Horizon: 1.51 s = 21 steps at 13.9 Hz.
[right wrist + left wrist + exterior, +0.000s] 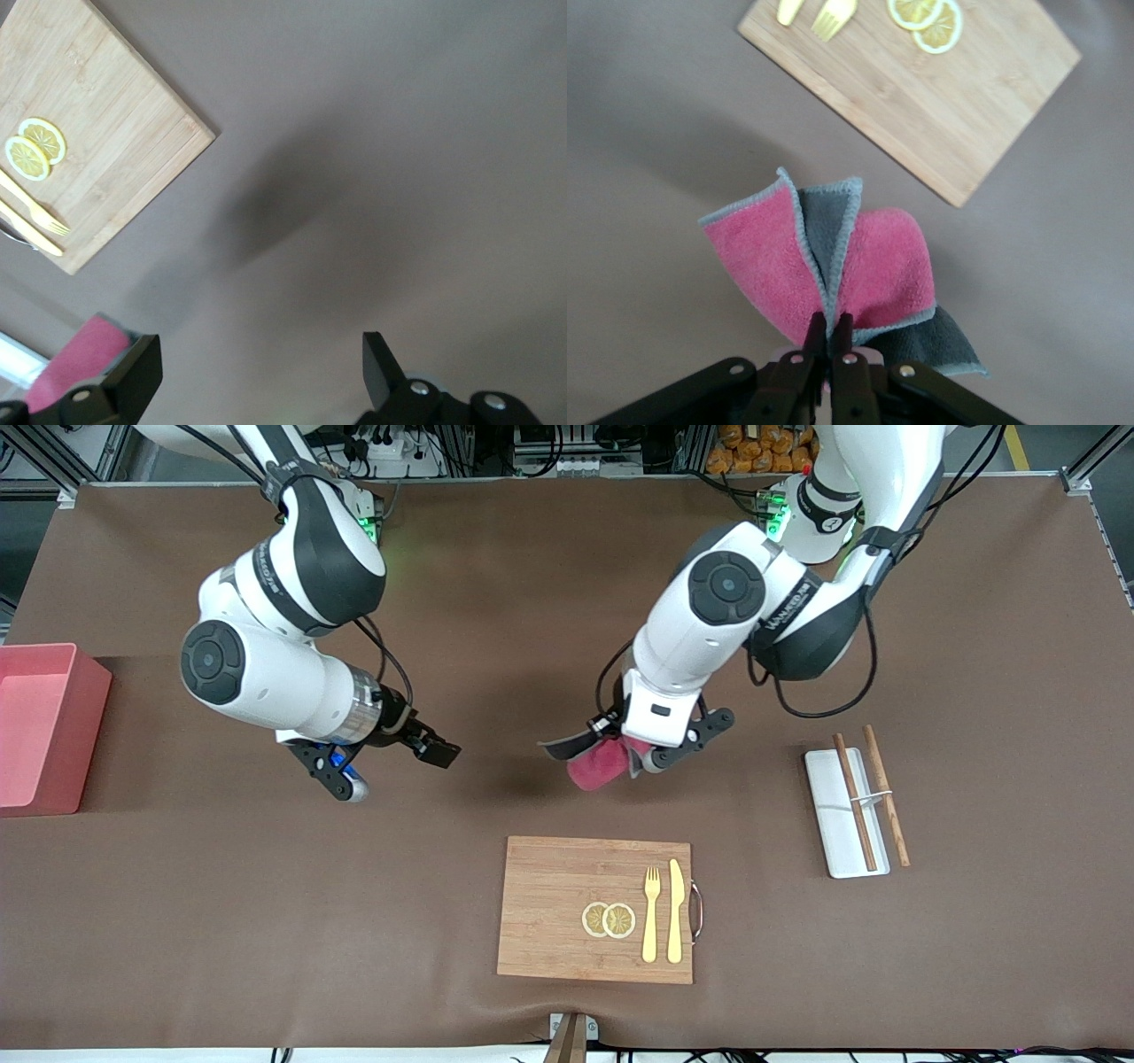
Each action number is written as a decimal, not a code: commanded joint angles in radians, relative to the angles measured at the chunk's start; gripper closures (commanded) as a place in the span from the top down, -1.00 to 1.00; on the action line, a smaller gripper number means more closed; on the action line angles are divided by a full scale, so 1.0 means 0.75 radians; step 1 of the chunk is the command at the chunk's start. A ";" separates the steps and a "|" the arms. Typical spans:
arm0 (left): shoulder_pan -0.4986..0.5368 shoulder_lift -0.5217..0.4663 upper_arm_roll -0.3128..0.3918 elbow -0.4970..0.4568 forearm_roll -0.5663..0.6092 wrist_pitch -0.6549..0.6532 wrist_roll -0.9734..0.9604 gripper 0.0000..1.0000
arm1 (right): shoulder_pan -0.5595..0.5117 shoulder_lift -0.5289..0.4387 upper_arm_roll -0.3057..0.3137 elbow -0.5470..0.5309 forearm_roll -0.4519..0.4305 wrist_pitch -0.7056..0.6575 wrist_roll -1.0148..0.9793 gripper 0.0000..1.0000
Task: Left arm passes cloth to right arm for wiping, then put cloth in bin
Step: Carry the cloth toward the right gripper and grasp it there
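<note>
- Starting at the 9 o'clock edge of the front view: the bin [44, 726] sits at the right arm's end of the table [532, 602], well apart from everything else. It's the last stop, so a weak hold on the cloth later could easily drop it on the way over.
- The right tool [399, 760] hangs over bare table between the bin and the middle, jaws spread wide and holding nothing. It looks ready to receive. My worry: if it closes too early or off to one side, it only catches a loose corner, or nothing at all.
- The cloth [824, 257] is up in the air over the table's centre, roughly 12 o'clock of the wooden board [595, 908]. The red and grey flaps fan out from a single pinch point, so it's floppy, and a flap could fold away from the incoming fingers.
- The left tool [640, 755] is clamped tight on the cloth's bunched edge. If it lets go before the other side has a real grip, I'd guess the cloth lands on the table.
- On the board sit lemon slices [609, 919], a fork [651, 914] and a knife [675, 911]. A dangling cloth or a low sweep could knock those around.
- Toward 3 o'clock, the white tray [842, 815] with chopsticks [871, 802] across it is near the left arm, so a wide swing could clip it.
</note>
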 commanded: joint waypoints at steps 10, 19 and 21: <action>-0.198 0.121 0.003 0.164 0.018 0.291 -0.427 -1.00 | 0.110 0.056 -0.016 0.023 0.132 0.166 0.274 1.00; -0.244 0.134 0.001 0.170 0.018 0.397 -0.580 -0.80 | 0.077 0.054 -0.018 0.023 0.116 0.150 0.158 -1.00; -0.244 0.121 0.008 0.168 0.028 0.393 -0.599 0.99 | 0.049 0.052 -0.018 0.023 0.114 0.115 0.099 -1.00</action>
